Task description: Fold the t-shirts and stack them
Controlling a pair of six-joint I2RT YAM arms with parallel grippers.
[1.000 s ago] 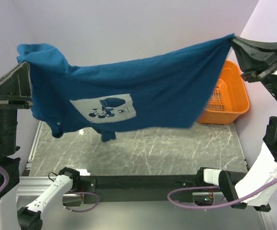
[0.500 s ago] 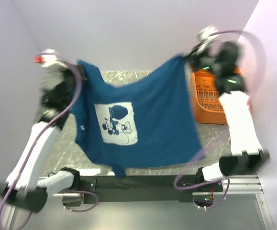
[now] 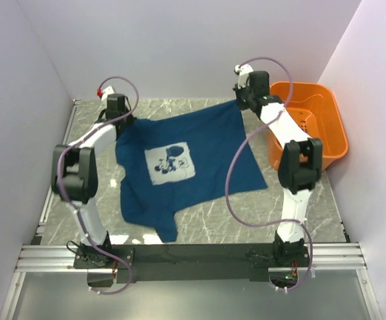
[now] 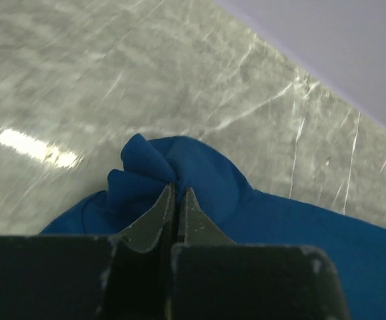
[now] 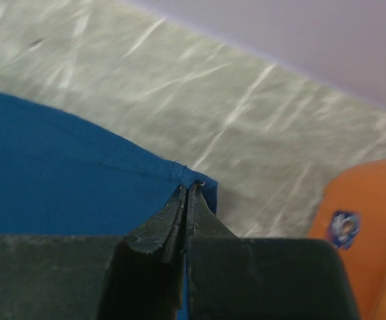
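The dark teal-blue t-shirt (image 3: 199,157) lies with its near part on the marble table, its far edge held up, print up, with its pale grey print (image 3: 169,163) near the middle. My left gripper (image 3: 121,119) is at the far left, shut on a bunched fold of the shirt (image 4: 179,167). My right gripper (image 3: 241,101) is at the far right corner of the shirt, shut on its hemmed corner (image 5: 193,177). A sleeve (image 3: 166,227) trails toward the near edge.
An orange plastic basket (image 3: 326,120) stands at the far right, beside my right arm; its rim shows in the right wrist view (image 5: 373,220). Walls close in on the back and both sides. Bare marble (image 3: 246,220) lies near the shirt's front edge.
Both arms swung down and away from the camera, carrying the shirt from hanging in the air to lying with its near part on the table, its far edge still held up. Both grippers kept their hold.
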